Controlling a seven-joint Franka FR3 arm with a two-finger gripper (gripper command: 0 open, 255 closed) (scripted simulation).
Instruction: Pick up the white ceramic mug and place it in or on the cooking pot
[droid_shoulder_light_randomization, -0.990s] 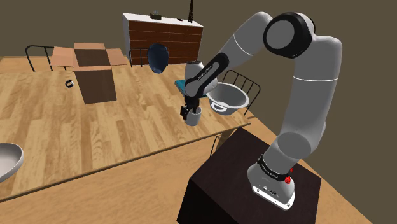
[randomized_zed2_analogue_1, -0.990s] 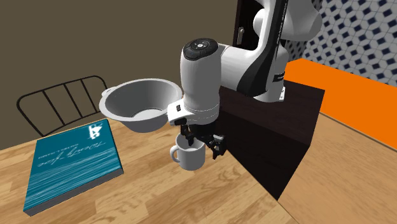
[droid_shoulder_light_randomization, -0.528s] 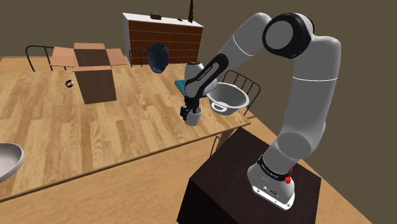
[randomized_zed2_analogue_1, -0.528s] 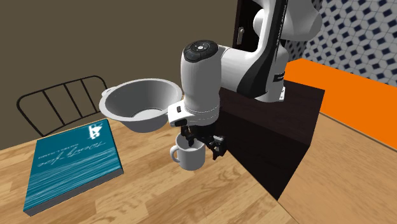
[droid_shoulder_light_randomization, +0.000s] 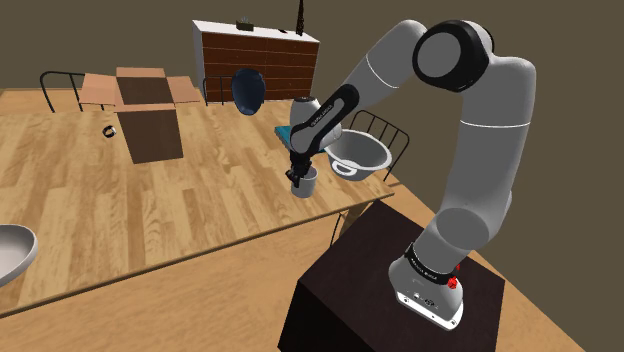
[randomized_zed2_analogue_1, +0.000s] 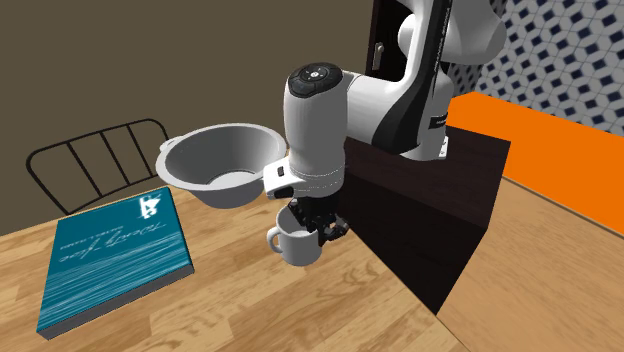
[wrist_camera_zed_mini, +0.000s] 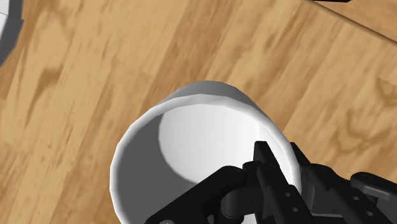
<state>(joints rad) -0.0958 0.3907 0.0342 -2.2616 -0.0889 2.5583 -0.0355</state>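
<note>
Narrowed jaws of the gripper (wrist_camera_zed_mini: 277, 163) pinch the white mug (wrist_camera_zed_mini: 191, 127) by its wall, one finger inside and one outside (the hand covers that stretch of rim). The mug stands on the wooden table (randomized_zed2_analogue_1: 250, 310) beside the dark stand (randomized_zed2_analogue_1: 445, 215). Just beyond sits the grey pot (randomized_zed2_analogue_1: 200, 150), the arm cutting off one side; a blue book (randomized_zed2_analogue_1: 110, 255) lies near, with a chair (randomized_zed2_analogue_1: 95, 160) behind it.

Glossy white arm (droid_shoulder_light_randomization: 480, 150) of rounded tubular links, dark grey joints, a small red mark (droid_shoulder_light_randomization: 452, 281) near its base, and an all-black two-finger gripper (randomized_zed2_analogue_1: 316, 228).
</note>
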